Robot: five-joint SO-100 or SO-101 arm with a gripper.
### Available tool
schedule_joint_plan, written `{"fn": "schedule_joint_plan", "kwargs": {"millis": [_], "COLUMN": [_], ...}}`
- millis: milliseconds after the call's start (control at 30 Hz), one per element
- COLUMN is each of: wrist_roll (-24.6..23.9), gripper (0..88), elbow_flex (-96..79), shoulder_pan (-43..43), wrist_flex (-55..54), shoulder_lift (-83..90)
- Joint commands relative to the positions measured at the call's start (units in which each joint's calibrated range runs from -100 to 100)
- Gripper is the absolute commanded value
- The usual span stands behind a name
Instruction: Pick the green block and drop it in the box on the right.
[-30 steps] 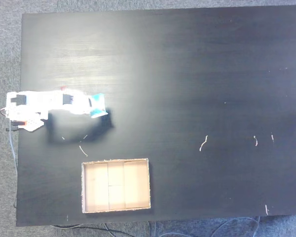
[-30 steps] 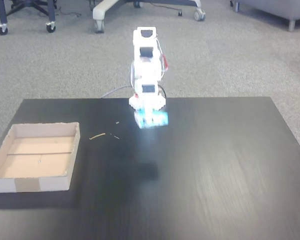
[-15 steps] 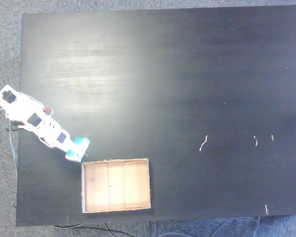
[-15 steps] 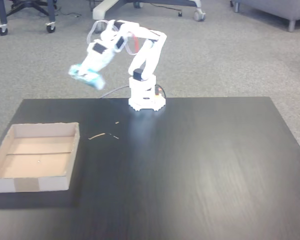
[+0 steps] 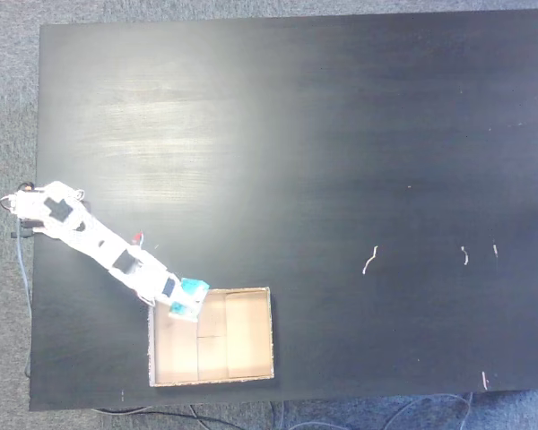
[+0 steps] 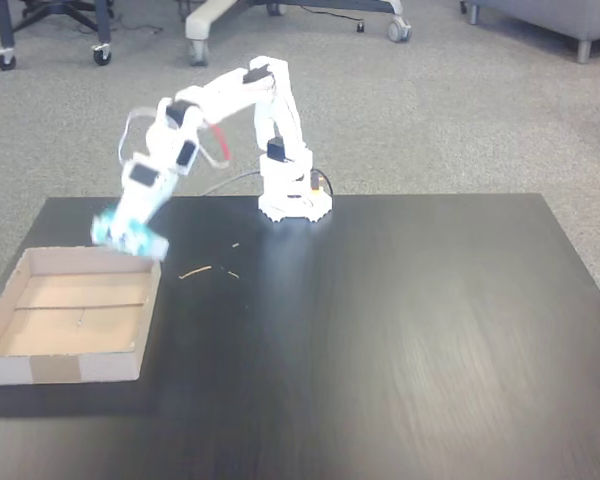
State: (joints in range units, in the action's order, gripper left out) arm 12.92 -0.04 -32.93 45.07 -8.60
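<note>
Light was even and fairly bright. In a fixed view, pale glare washed the dark surface (image 5: 341,134) toward ten o'clock; in another, a soft sheen lay at five o'clock. The tool (image 6: 128,236) smeared with motion blur. Both pictures were soft and low-resolution.

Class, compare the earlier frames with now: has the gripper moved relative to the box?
Yes. In a fixed view the gripper swung from the table's middle left to the box's near corner.
</note>
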Motion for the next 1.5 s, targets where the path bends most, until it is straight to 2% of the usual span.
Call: {"fn": "schedule_joint_plan", "kwargs": {"millis": [0, 467, 500, 600, 667, 767, 933, 1033, 1233, 1267, 1400, 1467], "wrist_roll": [0.2, 0.98, 0.98, 1.17, 1.17, 1.17, 0.54, -0.54, -4.25, -4.74, -5.96, -6.3], "gripper": [14.2, 14.4, 15.9, 36.5, 44.0, 49.4, 49.9, 46.9, 15.4, 12.3, 0.3, 0.1], "elbow_flex": [3.85, 9.65, 9.75, 8.75, 8.57, 8.11, 7.48, 5.85, -0.32, -2.04, -15.37, -25.79], "shoulder_pan": [0.29, -9.52, -9.59, -9.36, -9.36, -9.36, -8.22, -3.54, 15.85, 19.52, 29.95, 31.1], "wrist_flex": [1.92, -0.56, -0.56, -0.48, -0.48, -0.39, 3.82, 9.1, 20.5, 21.49, 19.92, 16.62], "shoulder_lift": [-6.47, -13.41, -13.41, -12.82, -12.56, -12.14, -6.3, 4.79, 30.62, 33.92, 45.78, 52.55]}}
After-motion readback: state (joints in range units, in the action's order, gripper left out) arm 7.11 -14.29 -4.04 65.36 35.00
